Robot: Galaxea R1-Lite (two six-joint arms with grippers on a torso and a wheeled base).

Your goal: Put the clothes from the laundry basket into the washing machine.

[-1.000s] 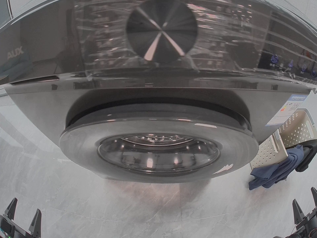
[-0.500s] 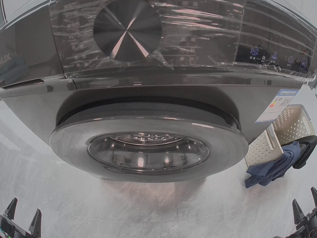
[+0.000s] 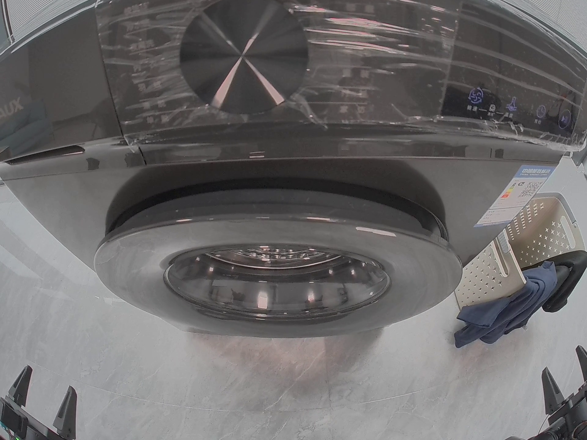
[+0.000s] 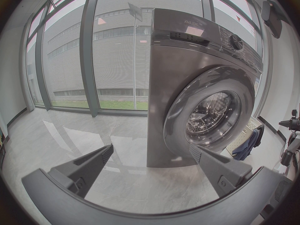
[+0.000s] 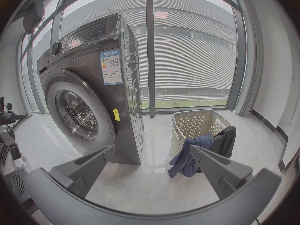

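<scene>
My left gripper point(image 3: 47, 380), bottom left of the head view, and my right gripper point(image 3: 564, 362), bottom right, stay spread wide and empty. Only my head has swung: the washing machine point(image 3: 73, 203) sits further left in frame, its door point(image 3: 278, 276) shut. The clothes point(image 3: 507, 316) still drape the laundry basket point(image 3: 544, 221) at the right edge, so I judge nothing is loaded yet.

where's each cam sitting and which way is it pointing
Head: high, looking forward and down at the washing machine door; left gripper and right gripper at the bottom corners.
Left wrist: behind its open jaws, low, facing the machine's door.
Right wrist: behind its open jaws, facing the machine's side and the laundry basket.
Shared: all three show machine and basket.
</scene>
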